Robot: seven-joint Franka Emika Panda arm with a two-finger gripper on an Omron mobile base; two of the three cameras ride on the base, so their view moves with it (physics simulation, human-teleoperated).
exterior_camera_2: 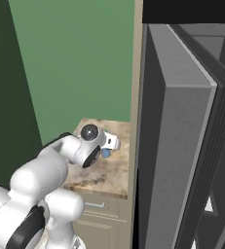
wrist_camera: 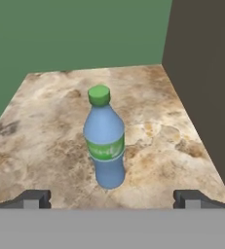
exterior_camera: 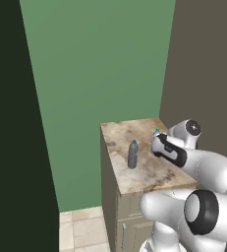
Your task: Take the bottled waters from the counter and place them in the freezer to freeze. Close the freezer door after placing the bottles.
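On the counter (wrist_camera: 46,131), a clear light-blue bottle (wrist_camera: 104,143) with a green cap stands upright, just ahead of my gripper (wrist_camera: 112,199). The gripper is open, its two dark fingertips (wrist_camera: 33,199) spread wide to either side of the bottle without touching it. From the left base, the hand (exterior_camera: 169,150) hides most of this bottle (exterior_camera: 156,132). The dark grey-blue bottle (exterior_camera: 132,155) stands upright to its left, mid-counter (exterior_camera: 134,179). From the right base, a bit of the light-blue bottle (exterior_camera_2: 105,153) shows below the hand. The grey freezer door (exterior_camera_2: 187,165) stands open, edge-on.
A brown side panel (exterior_camera: 198,59) rises along the counter's right edge, close to the light-blue bottle. A green wall (exterior_camera: 100,64) stands behind the counter. Beige floor tiles (exterior_camera: 83,229) lie to the counter's left. The cabinet's drawer (exterior_camera_2: 97,204) sits under the stone top.
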